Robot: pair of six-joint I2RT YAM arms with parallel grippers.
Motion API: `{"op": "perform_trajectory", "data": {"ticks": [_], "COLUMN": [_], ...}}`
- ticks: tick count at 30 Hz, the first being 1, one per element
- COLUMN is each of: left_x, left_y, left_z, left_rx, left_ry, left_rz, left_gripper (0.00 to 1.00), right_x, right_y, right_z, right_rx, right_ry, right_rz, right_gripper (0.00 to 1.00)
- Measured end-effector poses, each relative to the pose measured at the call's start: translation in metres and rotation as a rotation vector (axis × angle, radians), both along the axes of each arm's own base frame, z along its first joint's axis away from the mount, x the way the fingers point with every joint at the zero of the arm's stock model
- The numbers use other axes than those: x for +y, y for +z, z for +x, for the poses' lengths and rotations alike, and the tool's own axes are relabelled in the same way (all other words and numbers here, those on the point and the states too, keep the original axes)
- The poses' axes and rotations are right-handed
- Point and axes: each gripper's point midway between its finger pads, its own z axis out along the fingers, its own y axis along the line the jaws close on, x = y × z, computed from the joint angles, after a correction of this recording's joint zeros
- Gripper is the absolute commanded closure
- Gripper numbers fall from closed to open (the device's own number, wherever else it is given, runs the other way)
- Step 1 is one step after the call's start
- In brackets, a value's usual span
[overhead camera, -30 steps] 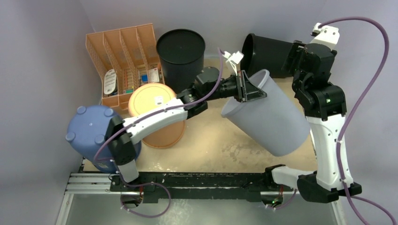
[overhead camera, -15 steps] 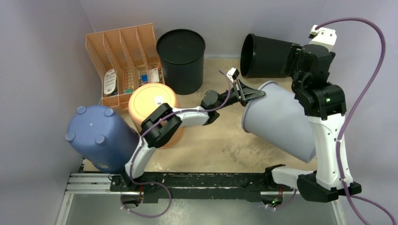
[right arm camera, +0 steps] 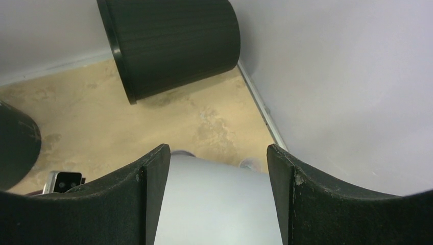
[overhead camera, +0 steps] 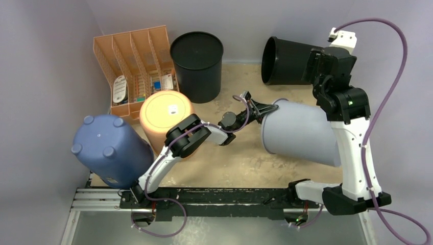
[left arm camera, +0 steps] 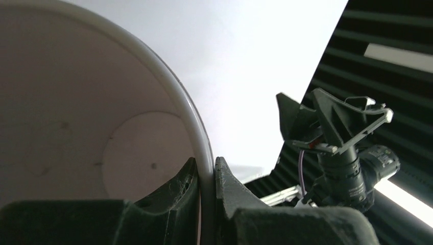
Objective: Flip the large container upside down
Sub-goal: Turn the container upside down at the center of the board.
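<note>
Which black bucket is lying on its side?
The far-right black bucket, its mouth facing left. The other black bucket stands on end beside the orange rack.

From above, the light is soft and even. The table (overhead camera: pixel 240 158) looks bright, with only a faint shadow under the grey bin (overhead camera: pixel 301 132). The black bins (overhead camera: pixel 196 56) are so dark that little shows on them. In the left wrist view the white wall glares and a lamp (left arm camera: pixel 398 51) shines at the right. The left fingers (left arm camera: pixel 176 204) are close, dark and blurry. The right wrist view is clear far off, but the right fingers (right arm camera: pixel 316 204) look dark and soft.
</note>
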Motion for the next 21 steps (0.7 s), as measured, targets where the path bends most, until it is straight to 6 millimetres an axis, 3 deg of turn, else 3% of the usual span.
{"op": "perform_trajectory", "data": {"ticks": [8, 13, 21], "left_x": [0.006, 0.005, 0.001], "left_y": [-0.04, -0.078, -0.082], "left_z": [0.026, 0.036, 0.044], "left_rx": [0.106, 0.173, 0.134], "left_ry": [0.067, 0.086, 0.107], "left_rz": [-0.025, 0.009, 0.086], "left_gripper": [1.0, 1.0, 0.95], "right_x": [0.008, 0.012, 0.016], "right_y": [-0.036, -0.049, -0.054], "right_z": [0.011, 0.013, 0.009], "right_rx": [0.098, 0.128, 0.133], "right_ry": [0.033, 0.053, 0.079], "right_rz": [-0.008, -0.002, 0.017], "right_gripper": [0.28, 0.28, 0.27]}}
